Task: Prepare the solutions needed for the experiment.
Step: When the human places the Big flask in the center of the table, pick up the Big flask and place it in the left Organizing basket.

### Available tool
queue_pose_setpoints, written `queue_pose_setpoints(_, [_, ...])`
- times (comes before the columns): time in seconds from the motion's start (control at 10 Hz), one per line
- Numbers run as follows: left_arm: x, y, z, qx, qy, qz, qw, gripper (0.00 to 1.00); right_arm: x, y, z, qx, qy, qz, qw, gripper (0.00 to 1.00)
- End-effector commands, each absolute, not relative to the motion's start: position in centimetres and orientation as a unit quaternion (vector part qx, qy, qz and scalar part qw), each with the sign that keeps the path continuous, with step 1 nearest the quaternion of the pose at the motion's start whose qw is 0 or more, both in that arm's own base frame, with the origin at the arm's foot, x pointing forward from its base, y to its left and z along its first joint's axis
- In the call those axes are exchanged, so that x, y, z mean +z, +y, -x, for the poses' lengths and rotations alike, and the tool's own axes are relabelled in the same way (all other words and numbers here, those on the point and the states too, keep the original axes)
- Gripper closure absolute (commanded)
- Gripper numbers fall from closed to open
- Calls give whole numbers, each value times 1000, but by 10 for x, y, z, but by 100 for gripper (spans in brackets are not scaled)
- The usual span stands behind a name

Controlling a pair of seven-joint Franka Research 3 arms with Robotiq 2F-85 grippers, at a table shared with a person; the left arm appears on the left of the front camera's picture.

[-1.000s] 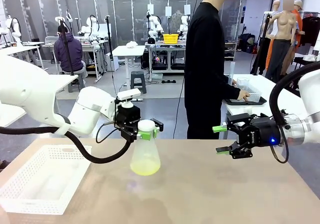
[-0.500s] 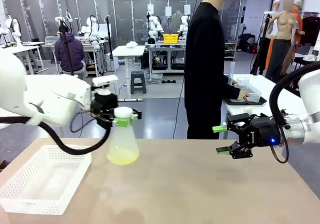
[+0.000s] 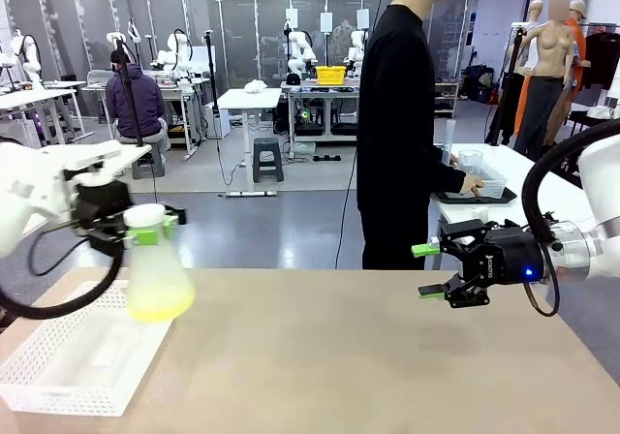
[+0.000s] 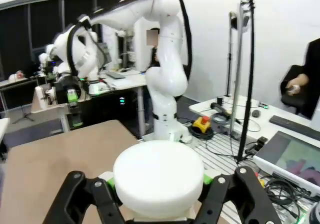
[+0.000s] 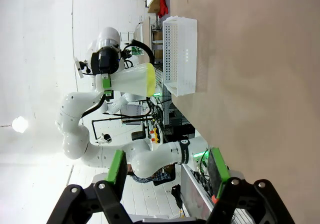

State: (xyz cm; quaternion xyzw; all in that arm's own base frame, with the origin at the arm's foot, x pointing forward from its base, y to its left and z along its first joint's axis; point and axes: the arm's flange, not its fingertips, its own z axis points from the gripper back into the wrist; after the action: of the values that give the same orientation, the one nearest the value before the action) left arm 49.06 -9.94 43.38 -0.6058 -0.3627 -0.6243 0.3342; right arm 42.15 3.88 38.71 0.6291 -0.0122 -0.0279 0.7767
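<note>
My left gripper (image 3: 150,231) is shut on the neck of a clear conical flask (image 3: 155,274) with a white cap (image 3: 145,215). A shallow layer of pale yellow-green solution (image 3: 160,308) lies in its base. The flask hangs upright above the right edge of the white basket (image 3: 58,371). In the left wrist view the cap (image 4: 157,179) sits between my black fingers (image 4: 82,196). My right gripper (image 3: 426,270) hovers open and empty over the table's right side. Its wrist view, rolled sideways, shows the right gripper (image 5: 167,169) and, far off, the flask (image 5: 131,81) with the solution (image 5: 150,79).
The perforated white basket (image 5: 180,54) sits at the table's front left corner. A person in black (image 3: 397,114) stands beyond the far edge, one hand (image 3: 474,184) at a dark tray on a side table. The tan tabletop (image 3: 368,356) between the arms is bare.
My left arm has carried the flask leftward, from the table's middle to above the basket's right edge. The right arm has stayed still.
</note>
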Motion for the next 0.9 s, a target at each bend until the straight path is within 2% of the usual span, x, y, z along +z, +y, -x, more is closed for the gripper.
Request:
queue_pose_setpoints(0.0, [436, -57, -479, -614, -453, 528, 374, 100, 387, 40, -420, -29, -16, -627, 779, 18])
queue_pose_setpoints(0.1, [436, -32, -477, -616, -480, 497, 379, 100, 387, 40, -420, -29, -16, -627, 779, 18])
queue_pose_setpoints(0.4, [429, 15, -480, -575, -519, 480, 413, 100, 387, 40, -420, -29, -16, -627, 779, 18])
queue_pose_setpoints(0.8, [415, 54, -498, -528, -538, 482, 446, 100, 387, 40, -420, -29, -16, -627, 779, 18])
